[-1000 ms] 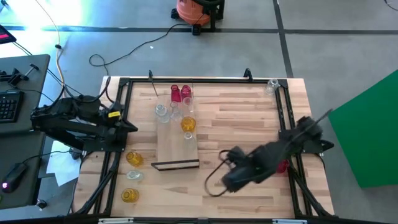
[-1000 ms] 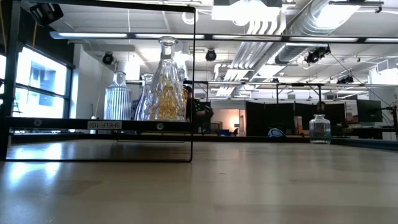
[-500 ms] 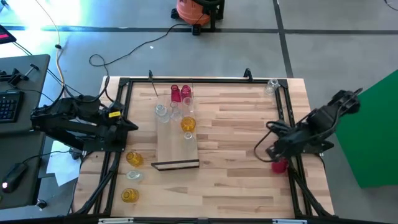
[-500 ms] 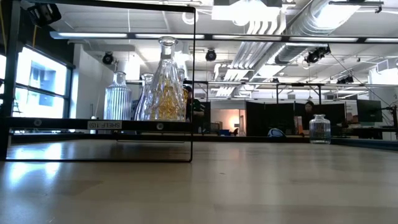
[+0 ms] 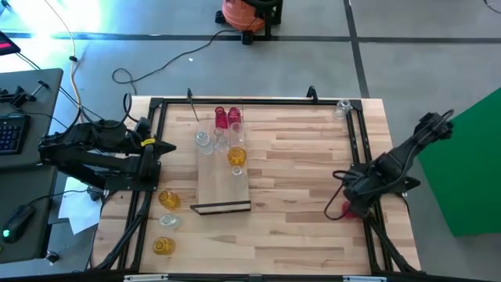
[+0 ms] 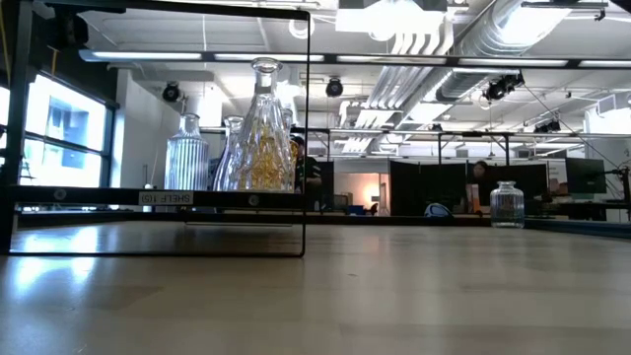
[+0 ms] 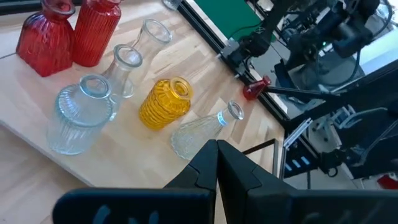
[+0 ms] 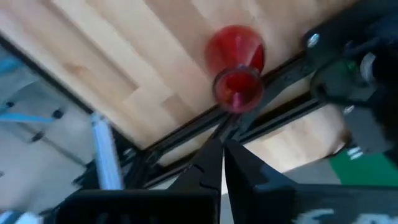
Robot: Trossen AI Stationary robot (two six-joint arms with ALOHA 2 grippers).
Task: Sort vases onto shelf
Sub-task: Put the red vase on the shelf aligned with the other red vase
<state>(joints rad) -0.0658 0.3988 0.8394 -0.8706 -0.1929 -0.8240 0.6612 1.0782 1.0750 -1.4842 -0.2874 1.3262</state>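
The shelf (image 5: 223, 186) is a light-wood board lying left of the table's middle, with a dark strip at its near end. On its far half stand two red vases (image 5: 227, 117), an amber one (image 5: 237, 156) and three clear ones (image 7: 81, 115). Another red vase (image 8: 236, 68) stands on the table beside the right frame rail. My right gripper (image 5: 344, 205) hangs shut just above it, pointing steeply down, apart from it. My left gripper (image 5: 162, 146) is shut at the table's left edge, pointing at the shelf.
Two amber vases (image 5: 168, 199) (image 5: 162, 246) and a clear one (image 5: 167, 222) stand on the table left of the shelf. One clear vase (image 5: 342, 107) stands at the far right corner. Black frame rails (image 5: 362, 149) run along the table's sides.
My right gripper has swung from the table's near middle toward the right edge and sunk a little, ending over the red vase by the rail. My left gripper has rolled at the wrist in place, its tip turning slightly toward the far edge. No vase has moved.
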